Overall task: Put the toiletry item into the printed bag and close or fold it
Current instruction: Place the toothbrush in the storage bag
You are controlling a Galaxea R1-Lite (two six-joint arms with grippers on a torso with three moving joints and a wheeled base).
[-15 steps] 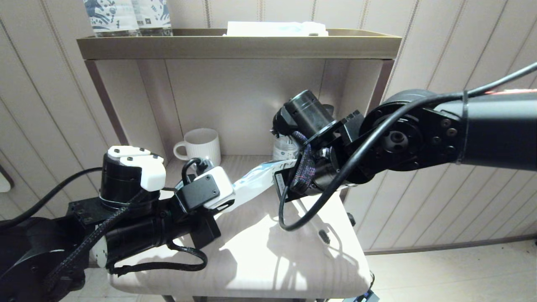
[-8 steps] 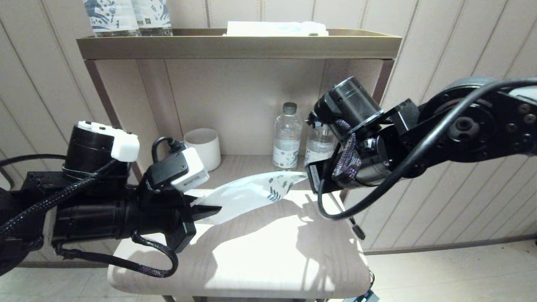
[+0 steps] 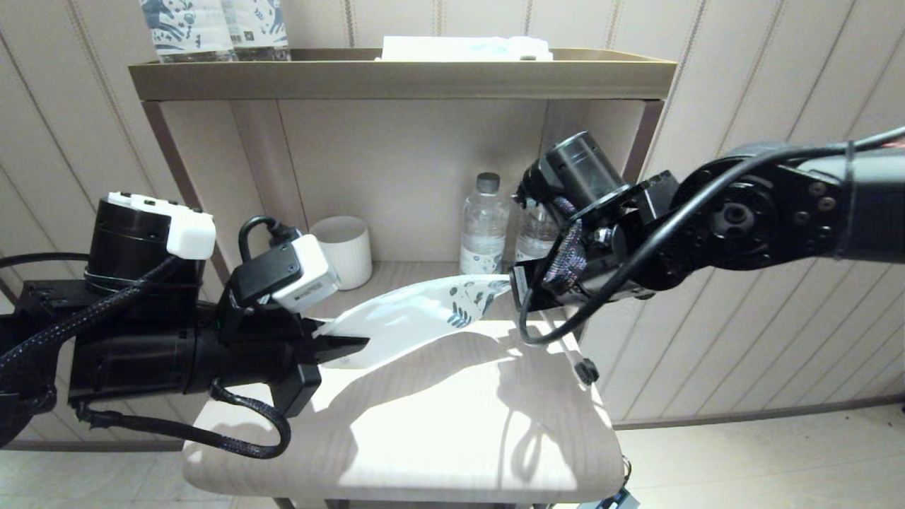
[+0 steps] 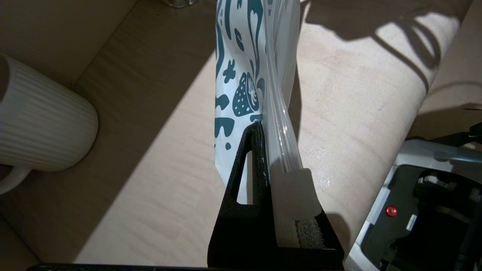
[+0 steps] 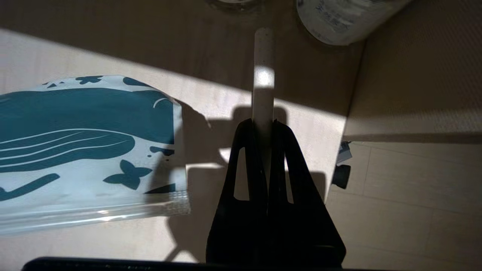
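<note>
Left tool (image 3: 346, 346): fingers together, clamped on one end of the printed bag (image 3: 417, 318). The left wrist view shows the bag's edge pinched between the two black fingers, teal prints running away from the grip. The bag hangs in the air above the tabletop (image 3: 438, 438), stretched from the left tool toward the right arm, its printed end nearest the right arm.

Right tool (image 5: 263, 126): fingers together, clamped on the toiletry item (image 5: 263, 75). In the right wrist view the white stick stands out straight past the fingertips, lit across its middle by a band of sunlight. In the head view a thin length of the stick slants down below the right arm and ends in a small dark head (image 3: 585, 370) just off the tabletop's right edge. The stick is outside the bag; the bag's printed end lies just beside the right tool, apart from the stick.

Behind, in the shelf recess: a ribbed white mug (image 3: 344, 249) and two clear water bottles (image 3: 483, 233). Two patterned bottles (image 3: 212, 25) stand on the shelf top.
</note>
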